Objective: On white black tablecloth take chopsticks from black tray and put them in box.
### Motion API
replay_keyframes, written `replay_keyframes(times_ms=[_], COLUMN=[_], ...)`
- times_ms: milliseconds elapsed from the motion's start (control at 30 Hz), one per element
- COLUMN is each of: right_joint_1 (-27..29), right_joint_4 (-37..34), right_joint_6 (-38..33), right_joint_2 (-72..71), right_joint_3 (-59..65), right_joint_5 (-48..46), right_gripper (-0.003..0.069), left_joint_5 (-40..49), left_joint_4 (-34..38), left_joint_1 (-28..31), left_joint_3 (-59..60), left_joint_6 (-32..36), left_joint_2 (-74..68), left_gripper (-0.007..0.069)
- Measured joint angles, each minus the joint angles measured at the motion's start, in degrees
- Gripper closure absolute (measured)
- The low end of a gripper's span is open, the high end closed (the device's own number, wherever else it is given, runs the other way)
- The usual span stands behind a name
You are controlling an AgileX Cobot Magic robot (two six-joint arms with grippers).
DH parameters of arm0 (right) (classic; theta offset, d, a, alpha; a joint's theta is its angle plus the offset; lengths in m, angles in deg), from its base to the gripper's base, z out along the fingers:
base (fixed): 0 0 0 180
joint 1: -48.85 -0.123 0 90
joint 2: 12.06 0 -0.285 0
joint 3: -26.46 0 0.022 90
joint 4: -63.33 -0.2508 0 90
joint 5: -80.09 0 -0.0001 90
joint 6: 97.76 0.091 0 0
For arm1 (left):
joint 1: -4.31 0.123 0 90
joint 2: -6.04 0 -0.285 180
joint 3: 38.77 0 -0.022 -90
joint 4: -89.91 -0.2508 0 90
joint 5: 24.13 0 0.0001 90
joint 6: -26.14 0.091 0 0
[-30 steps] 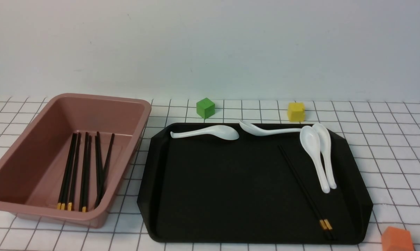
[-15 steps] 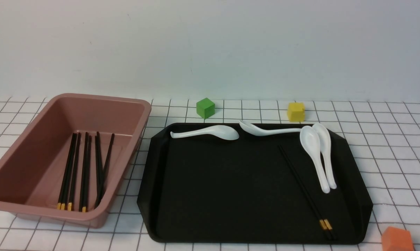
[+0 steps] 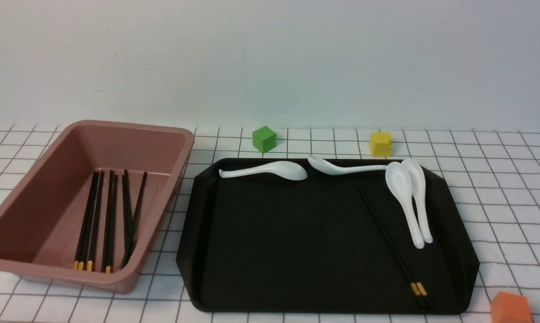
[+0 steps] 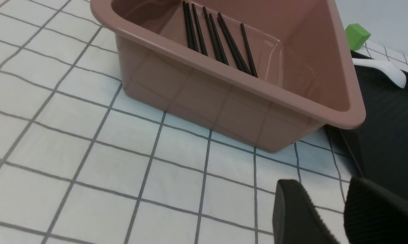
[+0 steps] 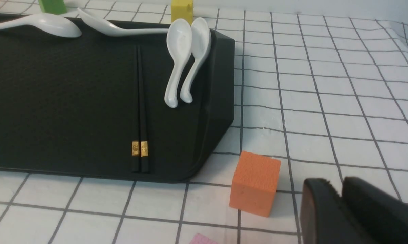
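Observation:
A pair of black chopsticks (image 3: 392,247) with gold bands lies on the right part of the black tray (image 3: 297,251), next to two white spoons; the pair also shows in the right wrist view (image 5: 139,101). Several chopsticks (image 3: 108,220) lie in the pink box (image 3: 171,179) on the left, also seen in the left wrist view (image 4: 217,37). My left gripper (image 4: 321,203) is open and empty above the cloth near the box's (image 4: 224,88) corner. My right gripper (image 5: 339,189) is slightly open and empty, beside an orange cube. Neither gripper shows in the front view.
Several white spoons (image 3: 407,202) lie along the tray's far and right sides. A green cube (image 3: 264,138) and a yellow cube (image 3: 381,143) stand behind the tray. An orange cube (image 5: 255,183) sits on the grid tablecloth (image 3: 512,215) off the tray's near right corner.

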Motion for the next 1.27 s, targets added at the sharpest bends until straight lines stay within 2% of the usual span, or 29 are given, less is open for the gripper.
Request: replay_keyframes(times_ms=[1267], right_joint_1=[0.00], right_joint_4=[0.20], right_joint_6=[0.00], right_joint_2=[0.00], right_joint_3=[0.00], right_joint_5=[0.00], right_gripper=[0.0501], left_joint_5=[0.00], left_joint_4=[0.00], left_joint_1=[0.00], left_joint_3=[0.00], left_joint_6=[0.00], left_joint_2=[0.00], left_gripper=[0.0386])
